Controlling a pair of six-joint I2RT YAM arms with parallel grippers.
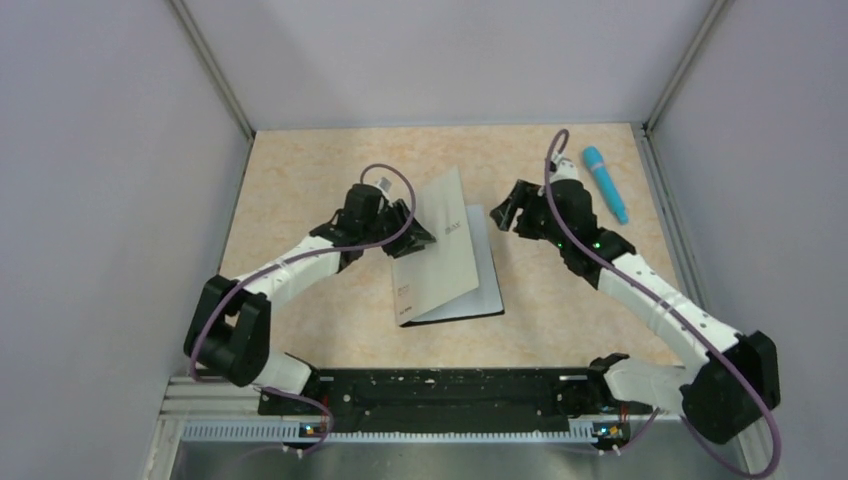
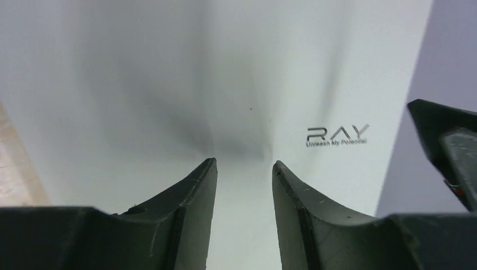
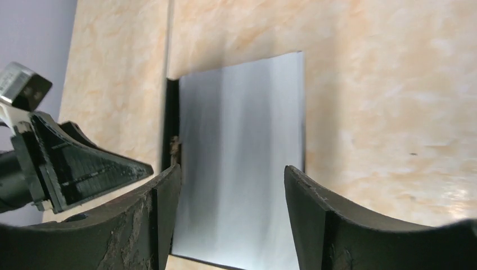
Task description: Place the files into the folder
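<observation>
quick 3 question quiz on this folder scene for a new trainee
1. True or false: the right pincer is shut on the white sheets.
2. Where does the blue marker lie? A) beside the left pincer B) far right, beyond the right pincer C) inside the folder
3. Short answer: which word is printed large on the grey folder cover?

Key: 1 false, its jaws stand open; 2 B; 3 RAY

Your left arm (image 1: 300,262) and right arm (image 1: 665,305): white shell links between chunky black joint housings, a purple cable (image 1: 392,167) looping along each. On the right gripper (image 3: 232,171), black wedge fingers (image 3: 149,225) look scuffed and chipped.
</observation>
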